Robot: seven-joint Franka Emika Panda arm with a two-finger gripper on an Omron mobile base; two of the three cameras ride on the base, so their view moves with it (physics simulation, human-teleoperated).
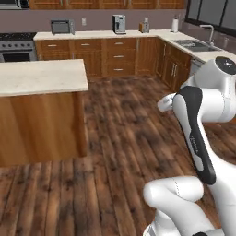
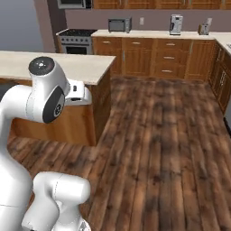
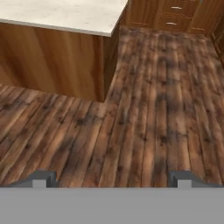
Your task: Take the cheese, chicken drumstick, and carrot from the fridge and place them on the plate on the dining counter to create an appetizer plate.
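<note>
Floor (image 3: 144, 113) of dark wood lies under the wide-open, empty gripper (image 3: 111, 178), with a wooden island (image 3: 57, 57) near, its far side cut off.

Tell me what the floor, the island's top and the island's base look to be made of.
Floor: dark wood planks, going by the long board seams and mottled grain; matte, worn look.
Island top: pale beige stone or a stone-like slab, smooth and faintly speckled; which one the render leaves open.
Island base: warm brown wood panels with vertical grain and a slight sheen, likely varnished.
</note>
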